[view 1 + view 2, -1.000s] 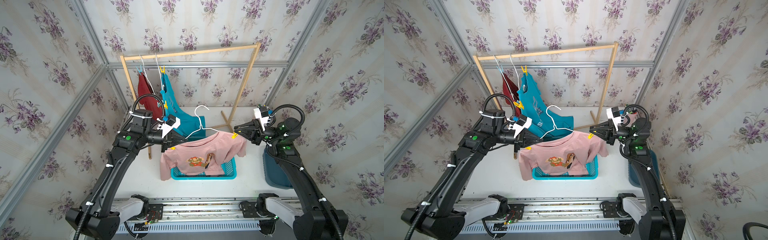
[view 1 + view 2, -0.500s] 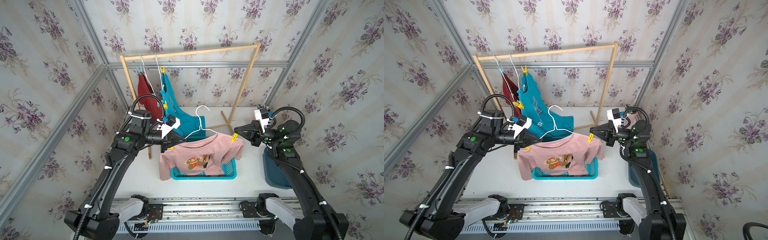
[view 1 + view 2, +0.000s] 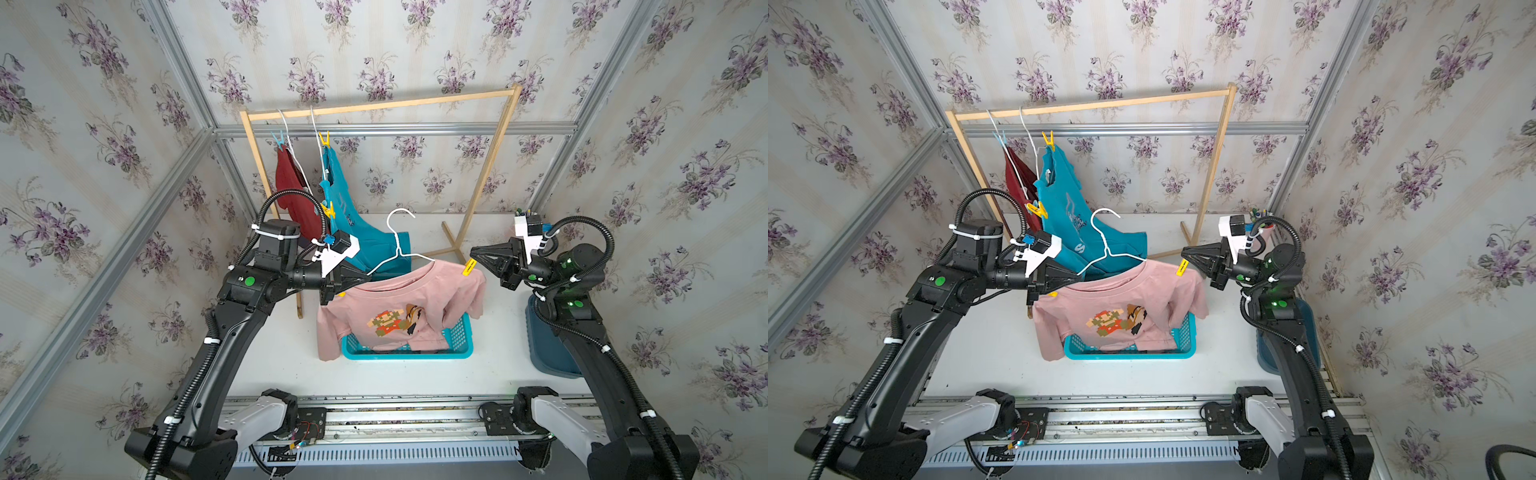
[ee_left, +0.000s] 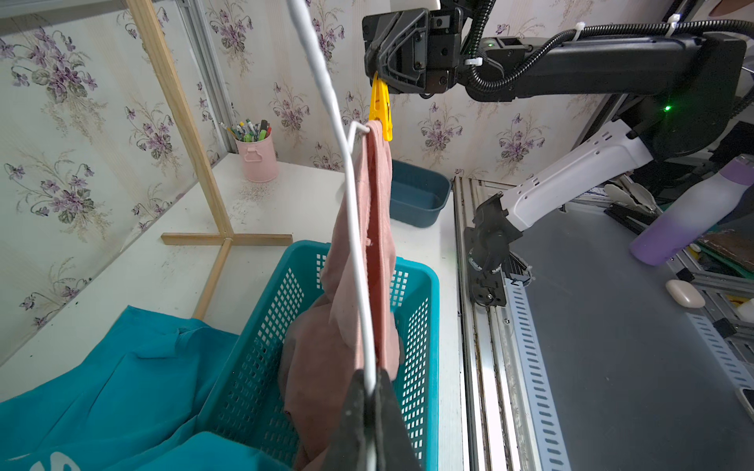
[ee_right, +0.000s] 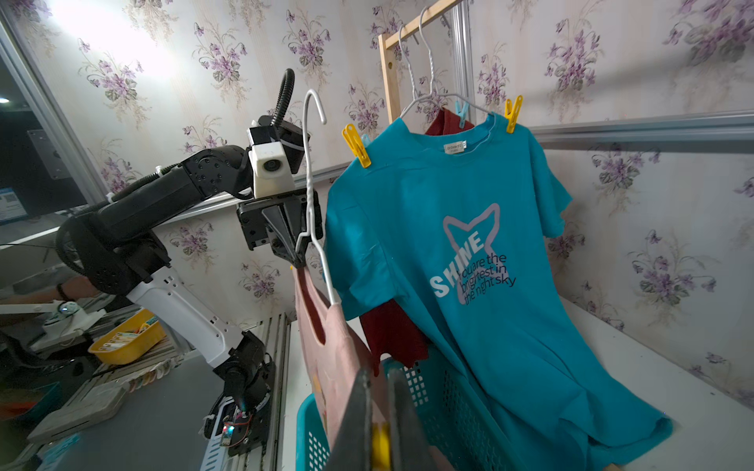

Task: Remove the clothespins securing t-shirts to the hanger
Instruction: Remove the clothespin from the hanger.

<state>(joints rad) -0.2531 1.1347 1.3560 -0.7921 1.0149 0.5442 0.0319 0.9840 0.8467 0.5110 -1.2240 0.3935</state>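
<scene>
Enclosing white tabletop (image 3: 282, 365), floral wallpaper (image 3: 374, 50).

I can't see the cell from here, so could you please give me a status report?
Left gripper shut on white hanger. Right gripper shut on yellow clothespin at pink t-shirt shoulder. Nothing seen blocking.

Pale wallpaper (image 3: 415, 41) with purple flower sprigs covers the walls, aluminium struts (image 3: 415, 129) run along the corners, and a wooden rack (image 3: 374, 103) stands on the white tabletop (image 3: 282, 365).
</scene>
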